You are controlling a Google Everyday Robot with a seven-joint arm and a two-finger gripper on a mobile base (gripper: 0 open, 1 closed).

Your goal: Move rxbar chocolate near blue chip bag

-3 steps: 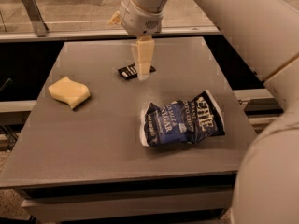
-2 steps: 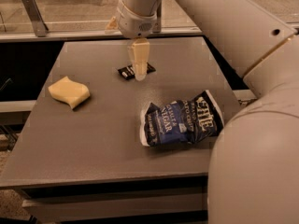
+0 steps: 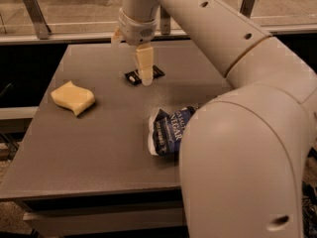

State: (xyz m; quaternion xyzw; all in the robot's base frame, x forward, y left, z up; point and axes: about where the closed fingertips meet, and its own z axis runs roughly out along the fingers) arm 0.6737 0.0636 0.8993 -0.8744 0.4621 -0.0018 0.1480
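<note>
The rxbar chocolate (image 3: 134, 76), a small flat black wrapper, lies on the grey table (image 3: 99, 138) toward the back middle. My gripper (image 3: 145, 78) hangs slightly tilted over it, its pale fingers (image 3: 144, 63) covering the bar's middle. The blue chip bag (image 3: 167, 129), crinkled dark blue foil with white lettering, lies to the front right of the bar; my arm hides its right part.
A pale yellow wavy sponge (image 3: 73, 97) lies at the table's left. A metal rail with posts (image 3: 34, 14) runs behind the table's back edge. My large white arm (image 3: 237, 152) fills the right foreground.
The arm has swung closer to the camera and now covers the chip bag's right part. The gripper has stayed over the bar, and the bar has not moved.
</note>
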